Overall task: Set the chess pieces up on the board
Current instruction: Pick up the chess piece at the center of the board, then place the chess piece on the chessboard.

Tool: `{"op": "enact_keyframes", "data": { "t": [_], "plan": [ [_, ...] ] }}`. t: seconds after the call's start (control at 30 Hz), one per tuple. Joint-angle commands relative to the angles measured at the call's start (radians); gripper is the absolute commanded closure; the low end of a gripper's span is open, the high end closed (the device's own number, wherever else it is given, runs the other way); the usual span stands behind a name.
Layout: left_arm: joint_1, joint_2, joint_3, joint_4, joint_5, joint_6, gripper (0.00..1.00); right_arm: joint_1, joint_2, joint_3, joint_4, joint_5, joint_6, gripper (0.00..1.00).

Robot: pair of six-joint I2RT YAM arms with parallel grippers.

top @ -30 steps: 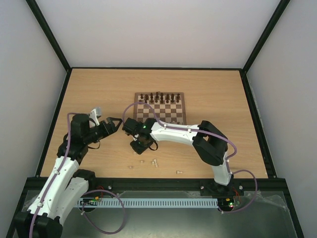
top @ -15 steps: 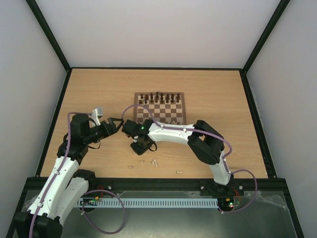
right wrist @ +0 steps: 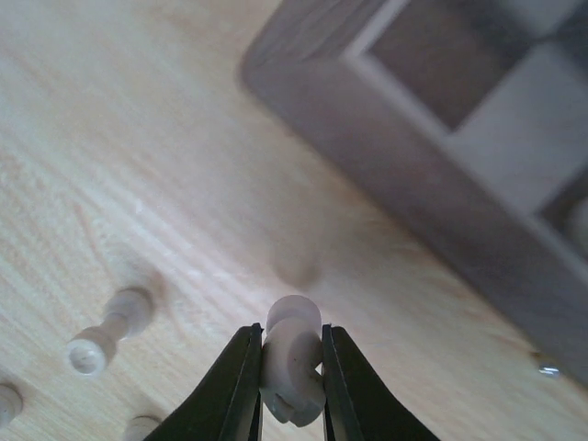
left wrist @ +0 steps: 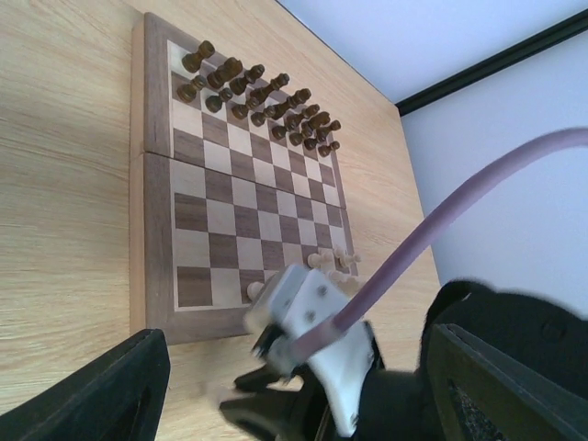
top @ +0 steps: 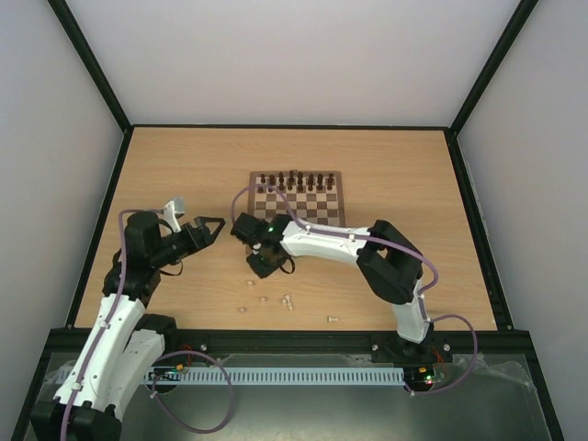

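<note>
Cream chess piece (right wrist: 292, 317) is seen clamped between the two fingers of the right hand (right wrist: 292, 347), with its rounded top projecting past the fingertips. The piece is held over bare counter (right wrist: 138, 138), just off a corner of the board (right wrist: 478, 129), and a faint shadow is noted on the wood beneath it. One fallen piece (right wrist: 106, 329) is recorded lying on its side on the counter nearby. More loose cream pieces (top: 288, 299) are scattered between the board and the arm bases.

Dark pieces (left wrist: 257, 96) are lined up in two rows along the board's far side. A few standing cream pieces (left wrist: 331, 264) are observed on the near rows; their exact squares cannot be told.

The left hand (top: 209, 227) is held above the counter to the left of the board, pointed toward it. Its fingers are spread wide apart and nothing is seen between them.
</note>
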Motion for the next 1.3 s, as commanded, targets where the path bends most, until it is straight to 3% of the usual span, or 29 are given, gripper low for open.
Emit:
{"op": "enact_keyframes", "data": {
  "t": [0.0,0.5,1.27],
  "plan": [
    [0.015,-0.017,0.025,-0.013,0.007,0.009,0.2,-0.063,-0.064,0.042,-0.074,0.054,-0.007,0.92],
    [0.018,-0.027,0.033,-0.014,-0.004,0.008,0.2,-0.133,0.071,0.268,-0.178,0.12,-0.054,0.91],
    [0.019,-0.014,0.027,-0.003,0.002,0.012,0.2,-0.144,0.142,0.262,-0.186,0.115,-0.06,0.87]
  ]
}}
